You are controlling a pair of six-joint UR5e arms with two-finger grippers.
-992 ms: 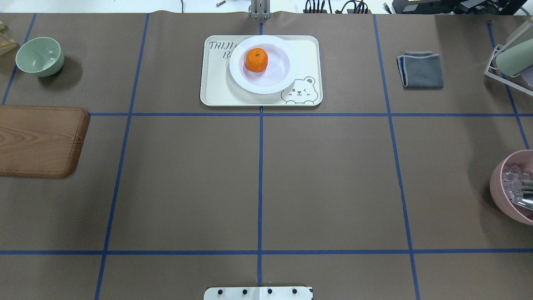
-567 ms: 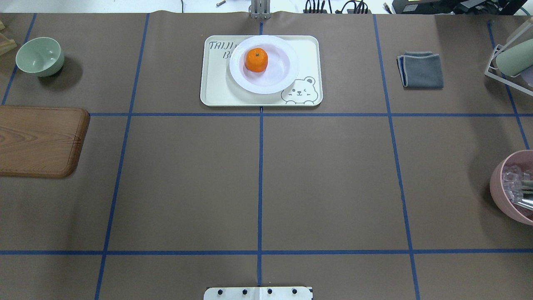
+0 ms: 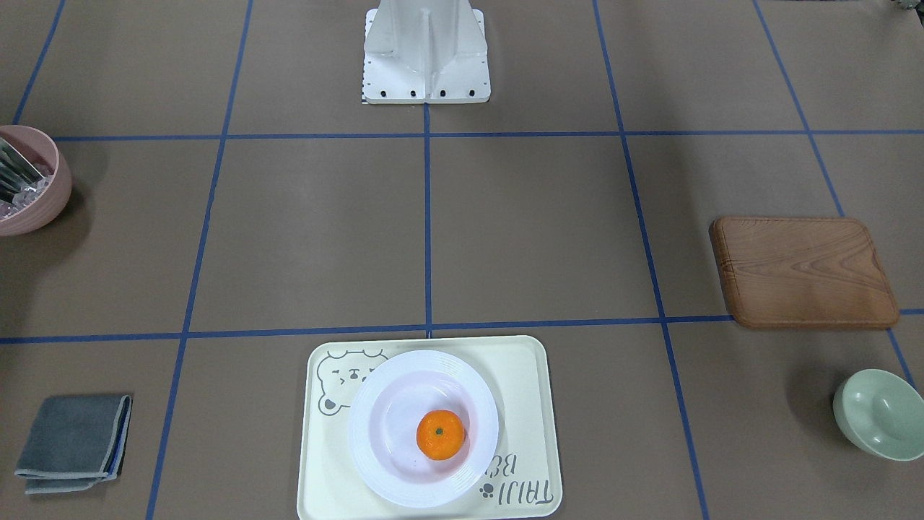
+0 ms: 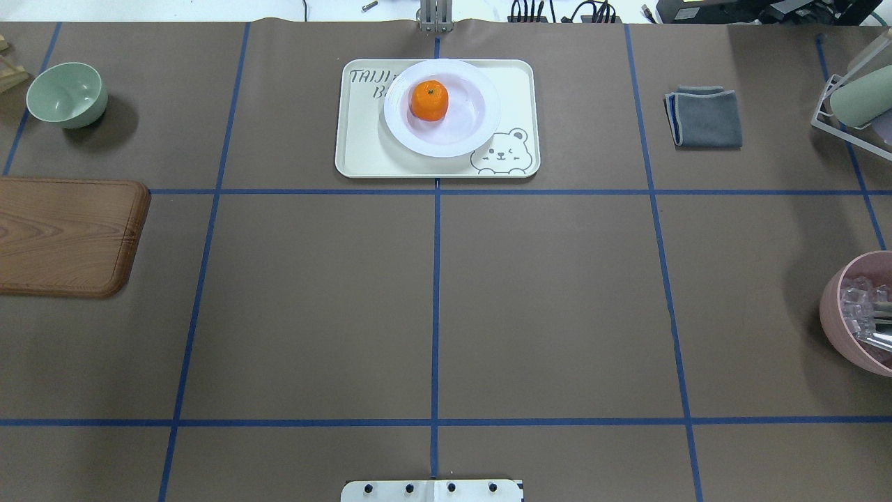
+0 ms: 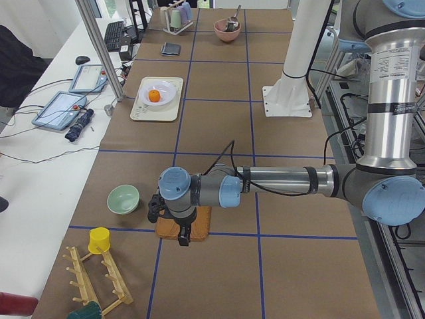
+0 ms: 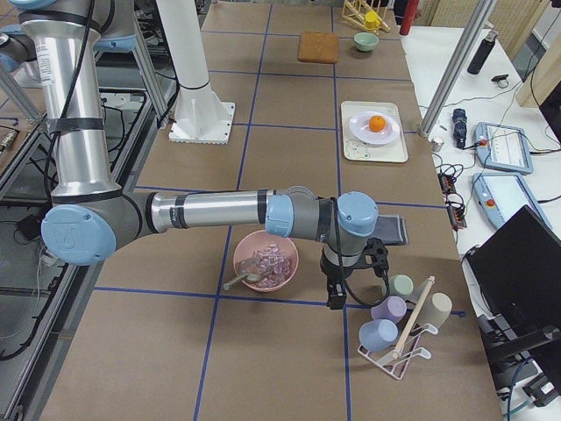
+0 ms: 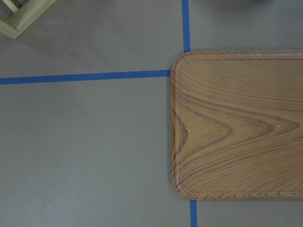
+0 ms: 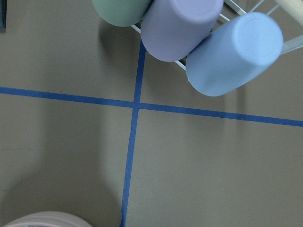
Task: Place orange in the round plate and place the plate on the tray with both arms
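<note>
Left gripper: black, carried on the left arm, pointed straight down over the wooden board. It is seen from the side only, so whether its fingers are spread or pressed together cannot be told.

Right gripper: black, carried on the right arm, pointed down above the table between the pink bowl and the cup rack. Its state likewise cannot be told.

Base plate: white, bolted at the near edge of the table on the centre line of blue tape.

Wooden board: brown with rounded corners, laid flat at the table's left side. One corner is shown in the left wrist view beside a crossing of tape lines.

Pink bowl: set at the right side, filled with clear pieces and a metal utensil.

Cup rack: white wire, placed at the right end. A green, a lilac and a blue cup are hung on it.

Tray: pale cream, marked with a bear face and lettering, set flat at the far centre, well apart from both grippers.

Plate: white, round, with a ridged rim, set on the tray toward its far edge. Part of the lettering is covered by it.

Orange: laid inside the plate, stem dot upward, slightly left of the plate's middle.

Grey cloth: folded, laid to the right of the tray, apart from it.

Green bowl: set upright near the far left corner.
</note>
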